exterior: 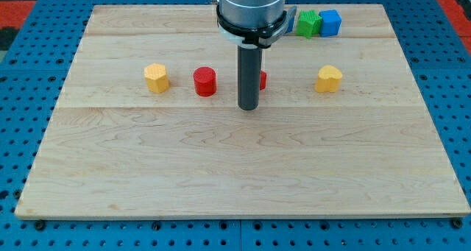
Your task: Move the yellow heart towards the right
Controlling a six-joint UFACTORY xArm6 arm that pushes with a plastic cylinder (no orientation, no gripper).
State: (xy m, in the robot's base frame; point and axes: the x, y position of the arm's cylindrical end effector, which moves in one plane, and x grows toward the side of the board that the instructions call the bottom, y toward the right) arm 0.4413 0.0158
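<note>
My tip [249, 107] stands upright, gripperless and holding nothing, well left of the yellow heart [329, 79].

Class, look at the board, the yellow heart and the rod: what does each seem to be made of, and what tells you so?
Board: pale wood, matt, with visible grain and plank seams.
Yellow heart: an even, solid colour with a smooth, faintly shiny face; painted wood or plastic, the look leaves it open.
Rod: dark, smooth and dull, probably metal or hard plastic; my tip rests left of the heart, beside a red block.
</note>
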